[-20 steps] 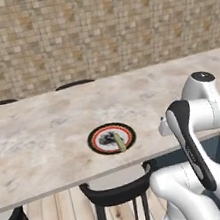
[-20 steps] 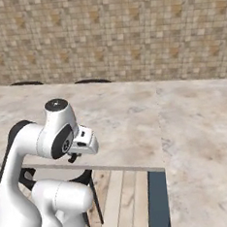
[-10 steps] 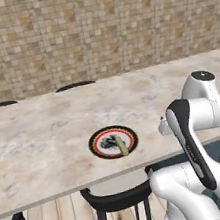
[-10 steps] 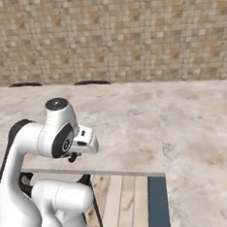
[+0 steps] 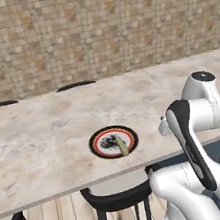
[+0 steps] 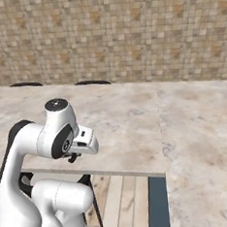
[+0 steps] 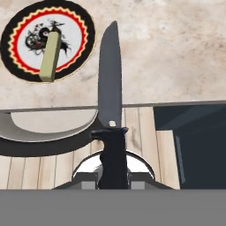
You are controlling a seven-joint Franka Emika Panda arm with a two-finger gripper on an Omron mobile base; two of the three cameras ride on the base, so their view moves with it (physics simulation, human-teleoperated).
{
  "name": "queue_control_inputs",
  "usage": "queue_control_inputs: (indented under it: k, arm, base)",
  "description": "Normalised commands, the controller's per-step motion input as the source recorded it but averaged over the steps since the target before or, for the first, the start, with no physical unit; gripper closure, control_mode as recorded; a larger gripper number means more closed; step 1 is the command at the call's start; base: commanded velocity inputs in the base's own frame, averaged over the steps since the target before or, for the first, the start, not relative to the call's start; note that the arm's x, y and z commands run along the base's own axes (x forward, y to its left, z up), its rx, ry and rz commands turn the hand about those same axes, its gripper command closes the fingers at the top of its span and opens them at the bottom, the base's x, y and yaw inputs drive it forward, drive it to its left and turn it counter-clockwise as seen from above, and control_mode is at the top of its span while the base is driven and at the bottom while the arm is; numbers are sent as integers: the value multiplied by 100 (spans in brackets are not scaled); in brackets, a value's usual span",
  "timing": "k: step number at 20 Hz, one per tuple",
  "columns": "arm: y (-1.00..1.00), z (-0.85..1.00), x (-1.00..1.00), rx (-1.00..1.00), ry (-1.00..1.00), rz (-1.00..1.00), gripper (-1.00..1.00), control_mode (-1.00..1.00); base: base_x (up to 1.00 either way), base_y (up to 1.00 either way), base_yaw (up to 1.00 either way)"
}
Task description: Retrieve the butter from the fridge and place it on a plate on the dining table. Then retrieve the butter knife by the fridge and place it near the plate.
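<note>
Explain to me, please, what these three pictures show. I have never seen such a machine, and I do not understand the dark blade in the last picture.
It is a white robot arm on a mobile base in a simulated kitchen. Two cameras sit behind the arm, left and right. The third looks along the gripper, which is shut on the butter knife; its handle is clamped and its blade points forward. On the dining table stands the plate, with the butter lying on it. Black stools stand under the table's edge.
</note>
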Motion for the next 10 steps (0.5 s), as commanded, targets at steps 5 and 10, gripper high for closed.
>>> queue_control_inputs:
  k: [5,10]
  arm:
    - [0,0,17,0,0,2,100,-100]
    - [0,0,53,0,0,5,100,-100]
  base:
    - [16,0,2]
    - [0,0,0]
